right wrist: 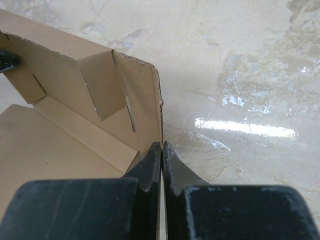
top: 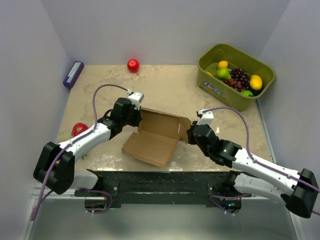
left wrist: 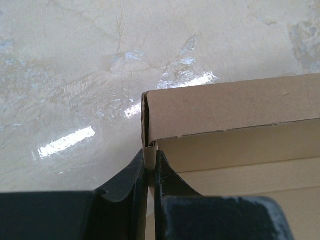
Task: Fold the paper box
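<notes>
Both your arms angle inward, each pinching one end of the paper box (top: 150, 145) mid-surface (top: 165, 85).

Your left arm runs up and right from its base, with the left gripper (left wrist: 149, 159) at the box's far-left corner. Its fingers are almost together, clamped on the thin cardboard edge where the left wall meets the raised rear wall. Your right arm runs up and left from its base, with the right gripper (right wrist: 161, 147) at the box's right end. Its fingers are closed to a sliver on the edge of the upright right wall, and a tab is folded inward just beyond them. The box sits between the two grippers, skewed to the surface's edge. Its rear and side walls are standing and one large panel lies flat toward the arm bases.
</notes>
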Robot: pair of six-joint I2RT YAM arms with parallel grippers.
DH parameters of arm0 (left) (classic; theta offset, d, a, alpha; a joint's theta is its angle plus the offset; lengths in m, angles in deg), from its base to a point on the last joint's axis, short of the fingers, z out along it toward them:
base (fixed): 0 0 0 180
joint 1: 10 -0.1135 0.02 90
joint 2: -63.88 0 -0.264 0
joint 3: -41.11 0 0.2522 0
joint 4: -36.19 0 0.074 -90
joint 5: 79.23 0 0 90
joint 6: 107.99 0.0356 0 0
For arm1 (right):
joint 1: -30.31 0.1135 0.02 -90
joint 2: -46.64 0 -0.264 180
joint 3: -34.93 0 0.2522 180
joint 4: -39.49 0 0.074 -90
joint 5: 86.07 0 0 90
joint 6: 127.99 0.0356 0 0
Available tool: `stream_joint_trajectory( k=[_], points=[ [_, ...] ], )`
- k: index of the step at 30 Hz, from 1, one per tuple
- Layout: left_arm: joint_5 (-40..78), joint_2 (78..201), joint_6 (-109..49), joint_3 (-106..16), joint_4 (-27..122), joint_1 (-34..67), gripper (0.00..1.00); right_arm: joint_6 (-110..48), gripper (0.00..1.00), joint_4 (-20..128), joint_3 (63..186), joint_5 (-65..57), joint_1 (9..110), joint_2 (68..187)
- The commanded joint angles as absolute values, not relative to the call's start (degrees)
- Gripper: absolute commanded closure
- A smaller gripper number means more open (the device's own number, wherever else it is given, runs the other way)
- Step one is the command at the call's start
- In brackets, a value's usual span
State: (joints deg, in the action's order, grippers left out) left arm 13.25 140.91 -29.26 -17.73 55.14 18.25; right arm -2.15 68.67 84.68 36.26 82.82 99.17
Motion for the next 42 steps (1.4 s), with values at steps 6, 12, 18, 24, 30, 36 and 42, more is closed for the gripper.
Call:
stream_joint_trajectory(
  k=[6,12,18,24,30,36,42],
  points=[
    [4.2,141.1,-25.7,-17.7,54.8,19.3,1.00,-0.5,1.00,65.1,84.1,37.9,83.0,98.1],
    [6.8,140.7,-26.5,-16.9,53.5,19.7,1.00,-0.9,0.92,62.0,83.1,34.4,83.0,99.2],
    [7.4,143.0,-27.0,-18.2,55.7,19.6,1.00,0.9,0.42,65.8,85.0,34.7,83.0,96.5],
    [5.7,141.0,-27.0,-17.6,55.0,19.7,1.00,0.3,0.27,68.3,89.2,32.5,83.0,90.8],
    [3.3,140.3,-26.5,-17.5,55.1,20.8,1.00,6.2,0.18,62.8,91.9,23.0,82.7,96.4],
    [0.7,138.9,-25.8,-17.0,55.3,22.8,1.00,10.3,0.16,57.3,91.6,18.1,78.3,101.5],
    [-0.3,138.1,-25.6,-17.0,55.3,23.8,1.00,13.8,0.21,51.0,87.5,12.6,71.5,101.9]
  ],
)
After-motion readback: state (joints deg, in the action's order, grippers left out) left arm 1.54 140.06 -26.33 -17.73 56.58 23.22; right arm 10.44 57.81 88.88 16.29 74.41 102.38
